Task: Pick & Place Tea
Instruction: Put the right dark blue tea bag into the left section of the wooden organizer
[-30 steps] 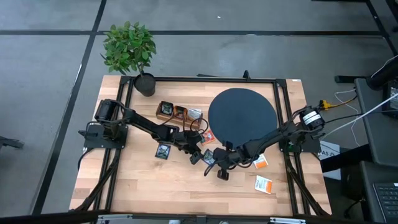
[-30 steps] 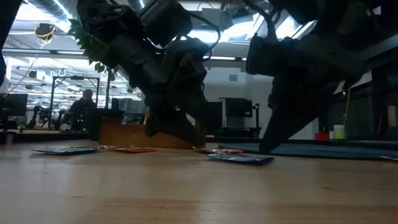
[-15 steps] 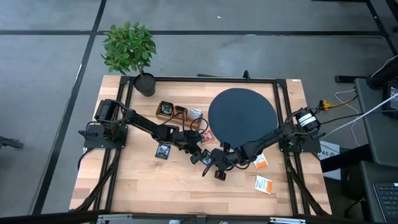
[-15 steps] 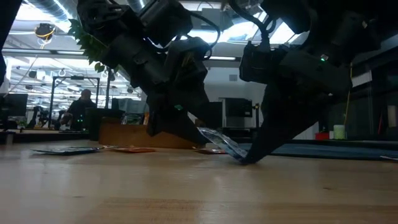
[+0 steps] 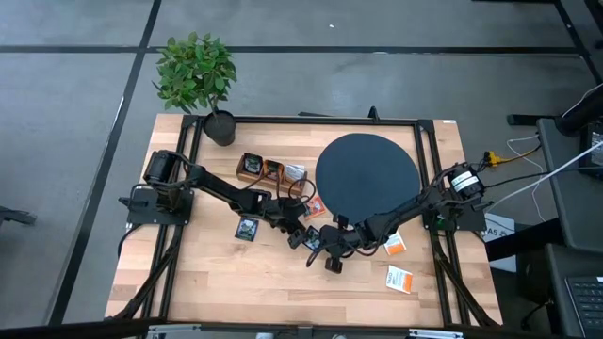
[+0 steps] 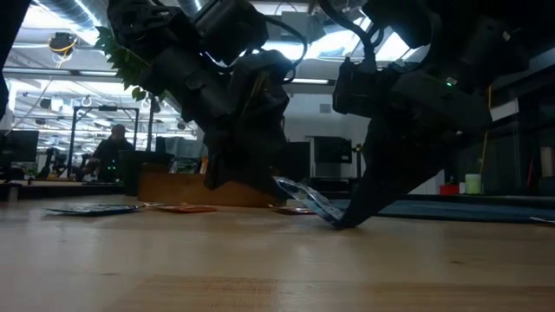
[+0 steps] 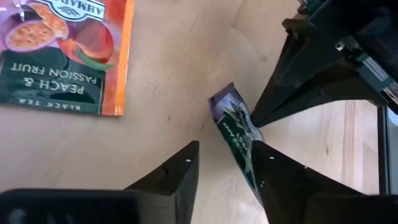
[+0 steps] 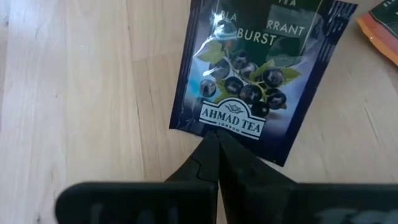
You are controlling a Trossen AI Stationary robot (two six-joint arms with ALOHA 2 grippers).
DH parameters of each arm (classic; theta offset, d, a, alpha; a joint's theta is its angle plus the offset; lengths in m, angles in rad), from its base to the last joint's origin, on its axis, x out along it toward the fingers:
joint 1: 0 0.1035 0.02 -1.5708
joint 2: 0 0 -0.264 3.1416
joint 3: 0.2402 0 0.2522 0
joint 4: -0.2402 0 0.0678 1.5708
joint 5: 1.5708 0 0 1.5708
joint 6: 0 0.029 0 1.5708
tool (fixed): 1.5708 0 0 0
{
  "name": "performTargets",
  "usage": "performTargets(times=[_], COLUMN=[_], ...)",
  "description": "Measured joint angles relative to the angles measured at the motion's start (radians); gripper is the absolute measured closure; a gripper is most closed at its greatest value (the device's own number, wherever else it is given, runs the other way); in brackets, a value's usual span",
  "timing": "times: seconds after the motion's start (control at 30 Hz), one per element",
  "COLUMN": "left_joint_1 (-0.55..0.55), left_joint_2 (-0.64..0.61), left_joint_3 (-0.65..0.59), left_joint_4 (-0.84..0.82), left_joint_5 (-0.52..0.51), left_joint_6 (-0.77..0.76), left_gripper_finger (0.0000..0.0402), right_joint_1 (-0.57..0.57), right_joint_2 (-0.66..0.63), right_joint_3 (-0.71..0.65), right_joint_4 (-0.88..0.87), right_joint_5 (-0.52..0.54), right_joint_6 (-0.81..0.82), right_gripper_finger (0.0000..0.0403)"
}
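Observation:
A dark blue tea sachet (image 8: 255,74) stands tilted on the wood near the table's middle (image 5: 314,241). Its lower edge is on the table and its upper edge is raised (image 6: 290,186). My right gripper (image 8: 216,138) is shut, with its tips on the lower edge. My left gripper (image 7: 225,149) is open, and the raised edge (image 7: 230,115) reaches between its two fingers. More tea lies flat around: a red-orange sachet (image 7: 62,56), a dark one (image 5: 247,229), an orange one (image 5: 394,245) and a white-and-orange one (image 5: 400,279). My right gripper presses its shut fingertips on the sachet's lower edge (image 8: 208,127), slanting down from the table's right side. That edge stays on the wood (image 6: 336,222) while the rest slopes up toward the left gripper. My left gripper has the raised edge beside one finger (image 7: 267,171); whether it touches, I cannot tell.
The big black disc (image 5: 366,174) lies just behind both grippers. The wooden compartment tray (image 5: 268,170) sits at the back left, and a potted plant (image 5: 196,75) at the far left corner. Bare wood lies toward the near edge (image 5: 283,292).
My right gripper has sunk a little onto the dark blue sachet. The sachet, flat on the table a second ago, has tipped up: the edge toward the left gripper has risen, and the edge under the right fingertips has stayed down.

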Motion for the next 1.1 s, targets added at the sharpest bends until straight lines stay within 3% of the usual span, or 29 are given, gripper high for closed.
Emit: performTargets(times=[0.87, 1.1], left_joint_1=[-0.024, -0.022], left_joint_2=[0.000, -0.002], left_joint_3=[0.000, 0.000], left_joint_4=[0.011, 0.014], left_joint_5=[-0.003, 0.012], left_joint_6=[0.032, 0.042], left_gripper_finger=[0.0395, 0.0399], right_joint_1=[-0.012, -0.014], right_joint_2=[0.003, -0.022], right_joint_3=[-0.002, -0.003], right_joint_4=[0.033, 0.014], right_joint_5=[0.027, 0.029], right_joint_6=[-0.001, -0.028], right_gripper_finger=[0.0397, 0.0399])
